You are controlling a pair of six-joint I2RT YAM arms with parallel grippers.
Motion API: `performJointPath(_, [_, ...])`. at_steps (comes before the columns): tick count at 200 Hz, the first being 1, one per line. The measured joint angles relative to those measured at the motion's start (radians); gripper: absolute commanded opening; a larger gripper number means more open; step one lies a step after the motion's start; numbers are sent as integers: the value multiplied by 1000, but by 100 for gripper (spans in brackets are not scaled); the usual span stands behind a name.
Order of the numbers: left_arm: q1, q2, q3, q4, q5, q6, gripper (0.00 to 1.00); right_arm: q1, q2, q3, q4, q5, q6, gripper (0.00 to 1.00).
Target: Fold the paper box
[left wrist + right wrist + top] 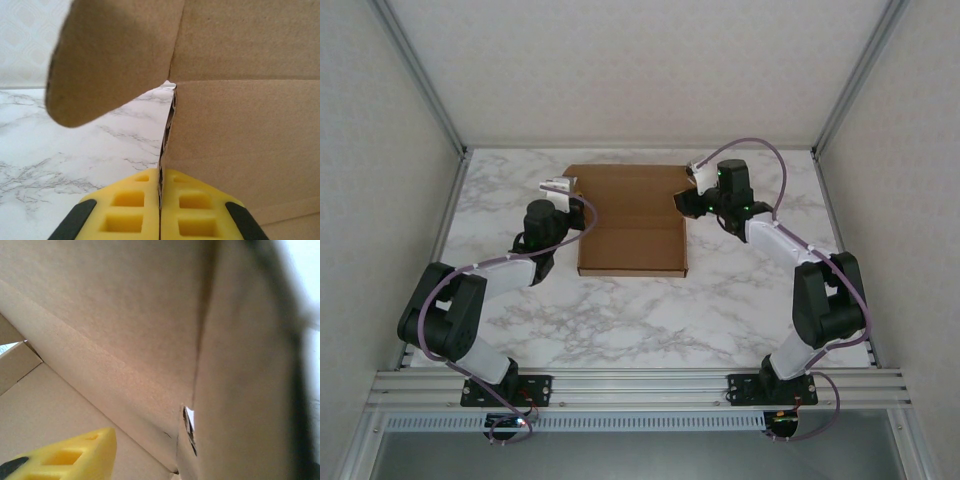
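1. The paper box lies flat-ish on the marble table, centre-far and square to the arms. Its fold creases run left to right.
2. The left tool is at the box's left edge, far half. The right tool mirrors it at the right edge. The box sits between them, and each arm is nearest its own side.
3. In the left wrist view the yellow pads are together, clamped on a thin upright cardboard edge of the box.
4. A rounded flap hangs loose just up-left of that grip, tilted out over the table.
5. The right wrist view shows one yellow finger low-left, close to the inner panels and a corner seam. The right tool is part open, not gripping.
6. Judgement: the next fold turns on the left-right crease, so both side edges must move together. The loose flap and the arm cables look like the only things in the way.
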Motion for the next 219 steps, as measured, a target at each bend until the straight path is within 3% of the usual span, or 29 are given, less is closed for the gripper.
performJointPath(86, [13,0,8,-13,8,5,0,-20,0,12,-46,8,-51,38])
performJointPath(107, [15,0,8,-13,11,5,0,-23,0,12,-47,8,-51,29])
performJointPath(134, [15,0,8,-13,20,4,0,-23,0,22,-66,6,-41,0])
performJointPath(169, [15,0,14,-12,22,-10,0,-4,0,40,-74,45,-14,0])
performJointPath(219, [13,0,5,25,-14,-54,0,94,0,-50,94,264,86,0])
